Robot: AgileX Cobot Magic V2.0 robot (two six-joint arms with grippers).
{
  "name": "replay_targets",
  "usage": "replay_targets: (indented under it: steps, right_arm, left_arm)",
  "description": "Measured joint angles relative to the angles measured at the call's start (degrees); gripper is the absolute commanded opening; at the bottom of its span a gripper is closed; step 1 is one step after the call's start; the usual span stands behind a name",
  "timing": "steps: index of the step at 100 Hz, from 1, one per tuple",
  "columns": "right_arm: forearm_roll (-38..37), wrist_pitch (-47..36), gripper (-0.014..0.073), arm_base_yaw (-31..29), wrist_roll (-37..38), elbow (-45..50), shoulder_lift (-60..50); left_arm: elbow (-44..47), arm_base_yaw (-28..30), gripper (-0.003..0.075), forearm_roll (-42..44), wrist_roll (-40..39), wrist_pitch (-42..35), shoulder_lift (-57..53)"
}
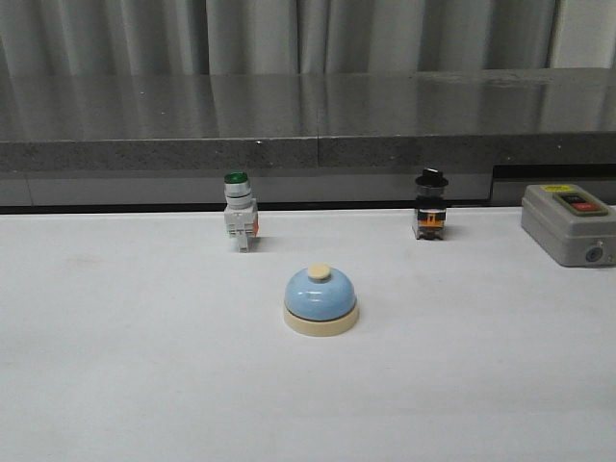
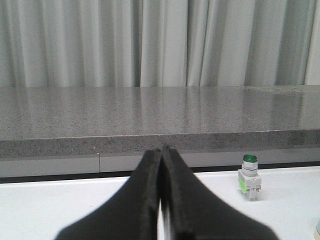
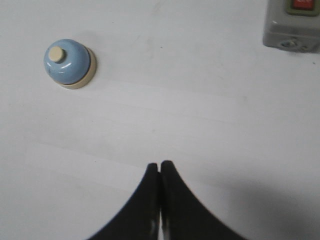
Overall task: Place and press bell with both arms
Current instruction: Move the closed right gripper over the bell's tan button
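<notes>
The bell (image 1: 320,299), a light-blue dome on a cream base with a cream button, stands upright on the white table in the middle of the front view. It also shows in the right wrist view (image 3: 68,63). My right gripper (image 3: 159,165) is shut and empty, above the table and well away from the bell. My left gripper (image 2: 161,148) is shut and empty, pointing level toward the grey counter; only a sliver of the bell (image 2: 317,231) shows at that view's edge. Neither arm shows in the front view.
A green-capped white switch (image 1: 240,212) stands behind and left of the bell, also in the left wrist view (image 2: 249,177). A black-capped switch (image 1: 430,205) stands behind right. A grey button box (image 1: 569,223) sits at far right, also in the right wrist view (image 3: 292,24). A grey counter (image 1: 308,125) runs behind the table.
</notes>
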Motion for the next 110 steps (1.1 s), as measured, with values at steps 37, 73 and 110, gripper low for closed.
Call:
replay_targets:
  steps: [37, 73, 110]
  right_arm:
    - [0.22, -3.27, -0.006, 8.13, 0.0, -11.63, 21.34]
    - [0.22, -3.83, -0.006, 14.75, 0.0, -23.64, 36.92]
    - [0.22, -3.92, -0.006, 18.55, 0.0, -31.01, 45.5]
  left_arm:
    - [0.0, 0.0, -0.002, 0.0, 0.0, 0.0, 0.0]
    - [0.0, 0.0, -0.002, 0.0, 0.0, 0.0, 0.0]
    - [0.0, 0.0, -0.002, 0.0, 0.0, 0.0, 0.0]
